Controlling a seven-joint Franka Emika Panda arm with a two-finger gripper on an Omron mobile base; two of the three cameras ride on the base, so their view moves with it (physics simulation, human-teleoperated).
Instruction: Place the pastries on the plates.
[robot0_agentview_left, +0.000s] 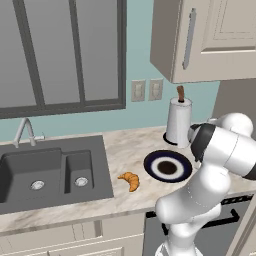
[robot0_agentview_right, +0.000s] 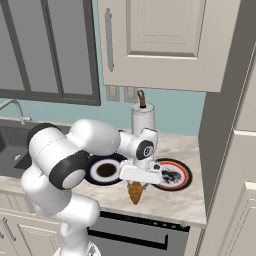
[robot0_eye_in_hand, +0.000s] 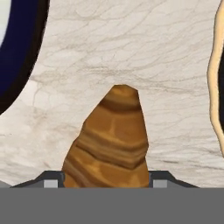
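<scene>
My gripper (robot0_agentview_right: 135, 186) points down at the counter's front edge, between the two plates. It is shut on the darker brown croissant (robot0_agentview_right: 135, 193), whose tip sticks out below the hand. In the hand view this croissant (robot0_eye_in_hand: 109, 144) sits between my gripper (robot0_eye_in_hand: 105, 180) fingertips, which touch both of its sides. The dark navy plate (robot0_agentview_right: 102, 170) lies left of the hand, and the white plate with a red-orange rim (robot0_agentview_right: 186, 175) lies to the right. Both plates are bare. The golden-orange croissant (robot0_agentview_left: 130, 181) lies on the counter left of the navy plate (robot0_agentview_left: 167, 167).
A paper towel holder (robot0_agentview_left: 178, 121) stands against the wall behind the plates. The dark sink (robot0_agentview_left: 47, 172) takes up the counter's left part. A tall cabinet side (robot0_agentview_right: 220, 150) closes off the counter on the right, and wall cabinets hang overhead.
</scene>
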